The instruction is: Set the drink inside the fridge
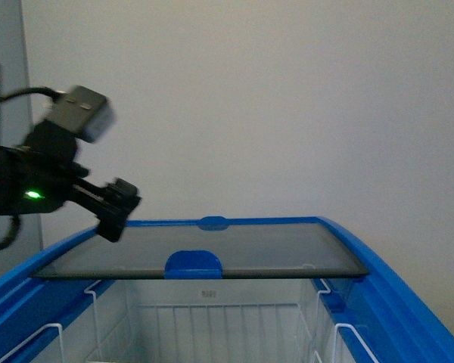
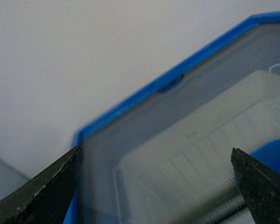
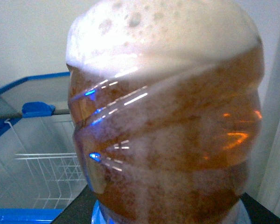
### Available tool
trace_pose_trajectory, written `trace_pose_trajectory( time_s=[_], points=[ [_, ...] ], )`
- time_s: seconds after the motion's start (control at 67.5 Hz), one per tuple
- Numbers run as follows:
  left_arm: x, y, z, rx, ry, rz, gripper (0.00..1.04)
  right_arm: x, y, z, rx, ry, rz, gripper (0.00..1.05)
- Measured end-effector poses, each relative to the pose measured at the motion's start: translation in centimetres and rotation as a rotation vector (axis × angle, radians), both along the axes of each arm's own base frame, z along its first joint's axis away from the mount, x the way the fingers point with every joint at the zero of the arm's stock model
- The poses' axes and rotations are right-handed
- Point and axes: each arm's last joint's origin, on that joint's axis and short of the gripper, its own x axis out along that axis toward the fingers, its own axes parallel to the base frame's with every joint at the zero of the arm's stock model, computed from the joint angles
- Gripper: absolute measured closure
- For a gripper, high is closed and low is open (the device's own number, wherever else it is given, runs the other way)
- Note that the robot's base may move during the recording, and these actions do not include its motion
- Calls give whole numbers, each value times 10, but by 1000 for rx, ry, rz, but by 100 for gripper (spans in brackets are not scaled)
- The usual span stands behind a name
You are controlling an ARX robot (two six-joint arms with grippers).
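Fridge point(image 1: 408, 302): one, a white chest with a blue rim. One dark glass lid point(image 1: 234, 249) is seen pushed to the far half, so the near half is left open. Two blue handles are counted, one on the lid's near edge point(image 1: 194, 262) and one at the far rim point(image 1: 213, 222). White wire baskets point(image 1: 212, 318) are seen inside; their number cannot be told.

Bottle point(image 3: 168, 130): one, filled with amber drink and foam at the upper end. It fills the right wrist view and is absent from the front view. Its long axis is judged roughly upright.

Right pincer point(image 3: 168, 212): only dark edges are seen either side of the bottle's base. It is judged closed on the bottle.

Left pincer point(image 1: 119, 208): seen above the fridge's far left corner, spread wide with nothing held.

Key relation: the open near half is judged to lie lower than the bottle and to its left. The left arm is nearer the fridge, but the load is carried by the right.
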Motion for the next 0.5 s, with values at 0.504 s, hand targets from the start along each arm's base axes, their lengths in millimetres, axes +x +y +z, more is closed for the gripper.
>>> trace_pose_trajectory(
  time_s=[0.504],
  points=[
    [-243,62,-87,-463,30,333,48,1,1,4,-111,168,-49,65]
  ],
)
